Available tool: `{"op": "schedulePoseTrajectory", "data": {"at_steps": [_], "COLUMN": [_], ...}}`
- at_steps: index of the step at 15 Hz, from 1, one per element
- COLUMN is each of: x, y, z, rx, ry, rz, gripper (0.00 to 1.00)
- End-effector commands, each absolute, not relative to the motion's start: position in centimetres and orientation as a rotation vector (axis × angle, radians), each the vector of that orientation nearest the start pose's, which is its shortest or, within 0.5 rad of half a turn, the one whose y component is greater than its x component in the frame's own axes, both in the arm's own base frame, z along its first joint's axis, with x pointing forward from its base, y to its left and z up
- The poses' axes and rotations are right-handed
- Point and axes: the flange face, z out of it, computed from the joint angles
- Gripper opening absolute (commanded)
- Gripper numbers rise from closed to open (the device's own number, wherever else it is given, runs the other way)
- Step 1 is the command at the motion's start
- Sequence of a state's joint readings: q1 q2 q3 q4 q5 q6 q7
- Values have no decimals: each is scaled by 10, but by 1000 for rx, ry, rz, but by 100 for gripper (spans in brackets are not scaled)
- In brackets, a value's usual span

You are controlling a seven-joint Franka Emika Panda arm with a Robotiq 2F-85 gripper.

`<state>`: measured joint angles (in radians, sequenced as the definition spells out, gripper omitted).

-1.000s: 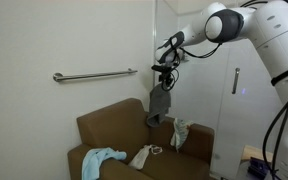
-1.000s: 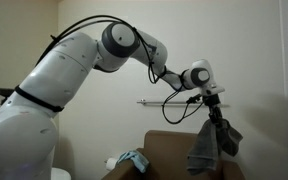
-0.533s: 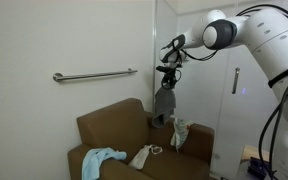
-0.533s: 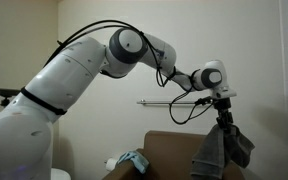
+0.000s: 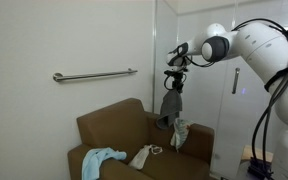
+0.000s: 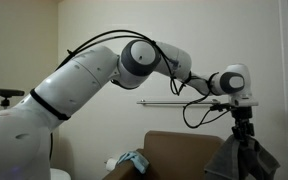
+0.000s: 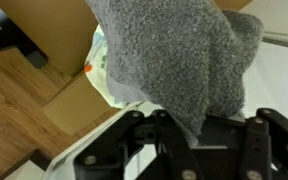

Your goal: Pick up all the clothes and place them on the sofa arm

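In the wrist view, the grey cloth is seen pinched between the closed fingers of the gripper, the fingertips being buried in the fabric. Below it, a pale cloth with an orange tag is shown draped over the arm edge of the sofa.

In both exterior views the grey cloth is shown hanging from the gripper above that arm edge. Whether its hem touches the pale cloth cannot be told.

A light blue cloth is seen over the sofa's other arm and a white cloth on the seat near the backrest in an exterior view. Where only the light blue cloth is shown, the grey cloth's hem is cut off by the frame.

A wall rail is mounted behind the sofa.
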<state>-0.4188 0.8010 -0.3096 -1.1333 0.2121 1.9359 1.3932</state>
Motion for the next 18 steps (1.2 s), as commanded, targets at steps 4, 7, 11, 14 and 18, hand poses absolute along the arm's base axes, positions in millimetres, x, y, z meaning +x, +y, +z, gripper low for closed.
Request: {"op": "schedulePoseTrajectory", "data": {"at_steps": [4,7,11,14,18], "x": [607,607,613,619,625], "y": [-478,-482,-483,-483,-481], "z": [341,336,333,333,333], "rx": [-1453,-1470,-1514,-1532,-1551], "ry": [2798,2806,2794,2784,2767], "rz": [42,79,75,55,33], "gripper": [0,27,51,71,97]}}
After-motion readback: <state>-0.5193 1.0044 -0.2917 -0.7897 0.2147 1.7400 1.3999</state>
